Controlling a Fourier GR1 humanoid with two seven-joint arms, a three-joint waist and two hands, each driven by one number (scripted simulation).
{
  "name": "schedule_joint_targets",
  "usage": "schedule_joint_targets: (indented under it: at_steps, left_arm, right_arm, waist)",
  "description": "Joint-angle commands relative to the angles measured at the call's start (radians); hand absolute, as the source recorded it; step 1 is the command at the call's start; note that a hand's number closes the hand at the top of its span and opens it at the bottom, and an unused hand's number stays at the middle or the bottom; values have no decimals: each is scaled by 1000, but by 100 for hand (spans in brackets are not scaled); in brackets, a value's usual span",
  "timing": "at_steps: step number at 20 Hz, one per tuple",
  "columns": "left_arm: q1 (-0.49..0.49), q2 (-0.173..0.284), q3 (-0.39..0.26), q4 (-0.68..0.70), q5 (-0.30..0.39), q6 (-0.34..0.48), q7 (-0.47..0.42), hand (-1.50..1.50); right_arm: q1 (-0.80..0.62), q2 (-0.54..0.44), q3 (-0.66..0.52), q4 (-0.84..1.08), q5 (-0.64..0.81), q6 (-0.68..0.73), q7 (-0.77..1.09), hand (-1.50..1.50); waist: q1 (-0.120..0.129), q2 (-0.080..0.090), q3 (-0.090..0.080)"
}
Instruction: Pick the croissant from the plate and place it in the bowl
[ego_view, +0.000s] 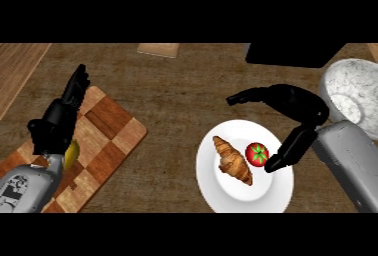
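Croissant: golden-brown, lying lengthwise on left-centre of white plate, not held, not touched. Tomato: red with green calyx, on same plate, just right of croissant, close beside it but apparently apart. Bowl: white speckled, at right edge of bench, beyond plate, partly cut off by frame and partly behind right forearm. Right robot hand: black, poised over plate's upper right rim, fingers arched leftward and spread, thumb hanging down at plate's right edge just beside tomato; open, nothing in grasp. Left robot hand: over checkered wooden cutting board at left, fingers straight and pointing up, resting, empty. Yellow item: on board, mostly hidden by left forearm, kind not certain. Stage, by judgement: approach to pick, grasp not yet made. Risks, by judgement: tomato lying between thumb and croissant, hence likely to be nudged or caught instead if closing from present side; croissant long and tapered, liable to pivot or slide on smooth plate if pinched off-centre; bowl close to forearm, liable to be bumped on swing across.
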Motion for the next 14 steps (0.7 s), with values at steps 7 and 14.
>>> schedule_joint_targets:
  at_steps: [7,14]
  left_arm:
    - [-20,0,-9,-33,-36,29,71,0]
    - [-22,-24,-6,-21,-54,47,87,0]
  right_arm:
    - [-230,-119,154,60,388,73,-248,-150]
    - [-326,-95,368,110,615,-13,-336,-150]
  waist:
    - [-9,-14,-5]
    - [-40,-18,-7]
